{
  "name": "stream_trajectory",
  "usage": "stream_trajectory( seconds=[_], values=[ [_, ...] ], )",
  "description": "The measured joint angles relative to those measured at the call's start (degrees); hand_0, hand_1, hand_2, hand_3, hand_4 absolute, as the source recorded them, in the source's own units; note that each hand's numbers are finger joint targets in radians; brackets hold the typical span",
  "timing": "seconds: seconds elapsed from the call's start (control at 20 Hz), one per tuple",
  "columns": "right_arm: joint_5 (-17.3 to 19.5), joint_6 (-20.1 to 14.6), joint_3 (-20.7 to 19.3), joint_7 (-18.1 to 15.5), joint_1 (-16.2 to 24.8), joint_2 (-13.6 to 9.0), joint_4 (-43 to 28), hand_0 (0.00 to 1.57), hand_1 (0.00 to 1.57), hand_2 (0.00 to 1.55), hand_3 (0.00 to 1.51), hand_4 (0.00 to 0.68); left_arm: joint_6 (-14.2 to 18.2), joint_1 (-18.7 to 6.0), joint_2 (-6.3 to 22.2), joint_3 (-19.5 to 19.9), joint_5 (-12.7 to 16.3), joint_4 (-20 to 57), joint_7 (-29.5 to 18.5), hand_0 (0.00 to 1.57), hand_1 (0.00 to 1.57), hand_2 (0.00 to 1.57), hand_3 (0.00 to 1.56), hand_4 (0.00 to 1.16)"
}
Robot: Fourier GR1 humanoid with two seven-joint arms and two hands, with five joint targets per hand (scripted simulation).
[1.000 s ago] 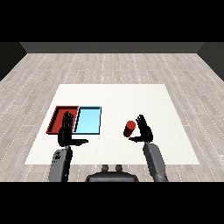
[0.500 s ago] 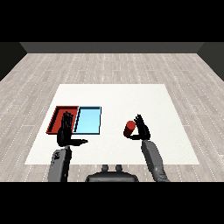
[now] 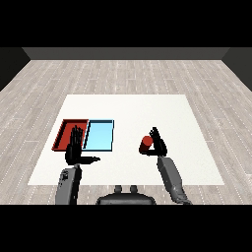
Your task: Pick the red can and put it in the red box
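The right hand sits on the white table right of centre, its fingers still open and nearly straight beside the red can, which is just clear of the palm at the hand's nine o'clock side; the can looks upright and is still resting on the table. Judging by that, the step in hand is moving the open hand left onto the can, before the grasp closes. To do it well, the fingers and thumb should wrap the can's middle rather than its rim, and the lift should go straight up before any sideways travel so the can does not tip or slide. From the can, the light blue tray lies at about nine o'clock, and the red tray is just beyond it in the same direction, the two trays touching side by side. The carry therefore has to pass over the blue tray, so the can should stay high enough to clear both rims. The left hand stands at the red tray's six o'clock edge, fingers straight and spread, thumb out, holding nothing; it overlaps that tray's near rim and should be kept out of the drop path.
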Motion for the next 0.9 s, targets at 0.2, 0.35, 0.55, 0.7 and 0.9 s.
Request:
stream_trajectory(
  seconds=[0.2, 0.35, 0.55, 0.7, 0.9],
  values=[
    [-0.63, -1.91, 2.38, 0.39, -0.60, 0.32, 0.31, 0.00, 0.00, 0.00, 0.00, 0.000, -0.21, -1.18, 0.57, 0.78, 0.81, 0.02, 1.00, 0.00, 0.00, 0.00, 0.00, 0.00],
    [-1.02, -1.78, 2.15, 0.65, -1.17, 0.31, 0.95, 0.00, 0.00, 0.00, 0.00, 0.000, 0.93, -1.82, -0.10, -0.05, 0.22, -0.73, 2.20, 0.00, 0.00, 0.00, 0.00, 0.00],
    [-1.48, -2.60, 3.09, 1.68, -1.72, 0.22, 0.30, 0.00, 0.00, 0.00, 0.00, 0.000, -0.12, -1.11, 0.68, 0.95, 1.14, -0.63, 1.47, 0.00, 0.00, 0.00, 0.00, 0.00],
    [-1.41, -3.33, 3.87, 1.54, -1.49, 0.34, -0.06, 0.00, 0.00, 0.00, 0.00, 0.000, -0.24, -0.23, 0.39, 0.57, 1.08, -1.25, 1.21, 0.00, 0.00, 0.00, 0.00, 0.00],
    [-1.16, -3.79, 4.22, 1.22, -3.07, 0.44, 2.12, 0.00, 0.00, 0.00, 0.00, 0.000, -0.57, -0.54, 0.16, 0.71, 1.24, 0.43, -0.13, 0.00, 0.00, 0.00, 0.00, 0.00]
  ],
)
